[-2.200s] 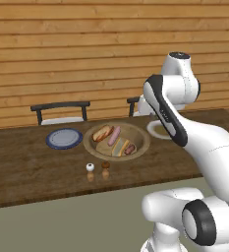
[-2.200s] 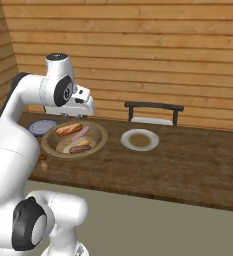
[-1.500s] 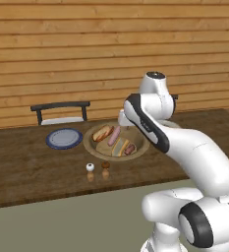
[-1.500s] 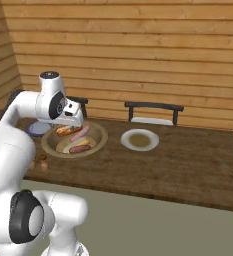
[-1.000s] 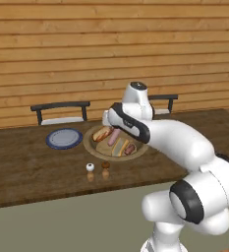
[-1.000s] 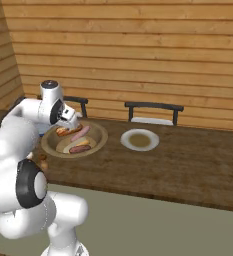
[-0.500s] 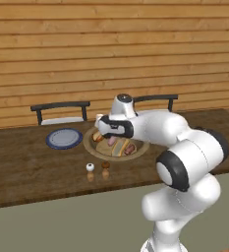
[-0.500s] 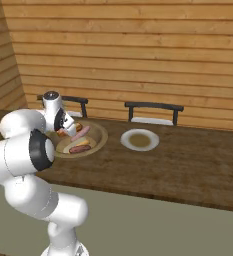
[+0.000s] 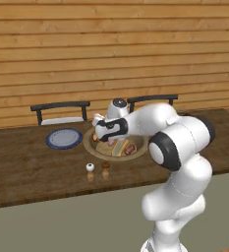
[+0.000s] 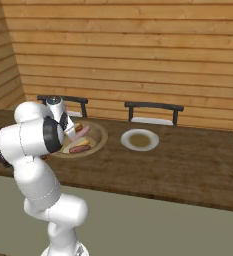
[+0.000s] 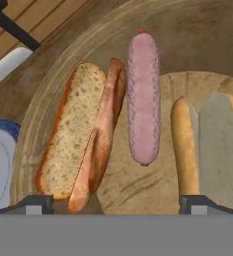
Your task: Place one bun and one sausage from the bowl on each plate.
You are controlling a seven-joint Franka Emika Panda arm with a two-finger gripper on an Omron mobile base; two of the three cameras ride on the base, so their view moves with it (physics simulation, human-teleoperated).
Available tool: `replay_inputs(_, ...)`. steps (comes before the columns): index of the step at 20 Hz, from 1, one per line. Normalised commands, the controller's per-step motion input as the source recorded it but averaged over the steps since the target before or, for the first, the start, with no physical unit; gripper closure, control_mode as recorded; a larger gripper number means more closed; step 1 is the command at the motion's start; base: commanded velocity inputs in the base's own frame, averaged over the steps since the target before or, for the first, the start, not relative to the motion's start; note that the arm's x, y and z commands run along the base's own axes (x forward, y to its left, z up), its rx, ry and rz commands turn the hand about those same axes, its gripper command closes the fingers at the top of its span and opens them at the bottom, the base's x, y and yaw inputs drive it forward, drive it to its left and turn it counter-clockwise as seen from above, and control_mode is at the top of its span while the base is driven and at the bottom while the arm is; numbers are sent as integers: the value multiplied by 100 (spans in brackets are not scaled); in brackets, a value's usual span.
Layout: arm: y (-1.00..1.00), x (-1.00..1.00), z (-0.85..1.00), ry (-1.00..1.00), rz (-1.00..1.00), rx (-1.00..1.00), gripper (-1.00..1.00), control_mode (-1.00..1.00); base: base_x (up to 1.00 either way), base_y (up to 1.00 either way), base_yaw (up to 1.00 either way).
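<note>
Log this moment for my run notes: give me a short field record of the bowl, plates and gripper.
bowl: wooden bowl on the table, holding two buns and a pink sausage
left bun: orange-brown bun, split
right bun: paler bun, split
blue plate: bare, left of bowl
white plate: bare
gripper: open, low over the bowl

dining room | wooden table (image 9: 32, 172) | chairs (image 10: 153, 112) | plank wall (image 9: 111, 49)

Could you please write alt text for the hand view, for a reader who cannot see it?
Close above the wooden bowl: a pink sausage lies between a split orange-brown bun and a paler bun. The blue plate edges in at left.
</note>
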Motion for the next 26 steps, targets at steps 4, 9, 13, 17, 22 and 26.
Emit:
replay_inputs(4, 27, 39, -23, 1, -8, 5, -100, -100, 0, 0, 0)
replay_inputs(9, 23, 43, -33, 2, 0, 7, -100, -100, 0, 0, 0)
replay_inputs(13, 0, 34, -28, 1, 0, 5, -100, -100, 0, 0, 0)
replay_inputs(17, 0, 5, -20, 1, -3, 1, 100, -100, 0, 0, 0)
replay_inputs(22, 0, -38, 40, -7, -2, 10, 100, -100, 0, 0, 0)
replay_inputs(26, 31, -53, 100, -13, 0, 14, 100, -100, 0, 0, 0)
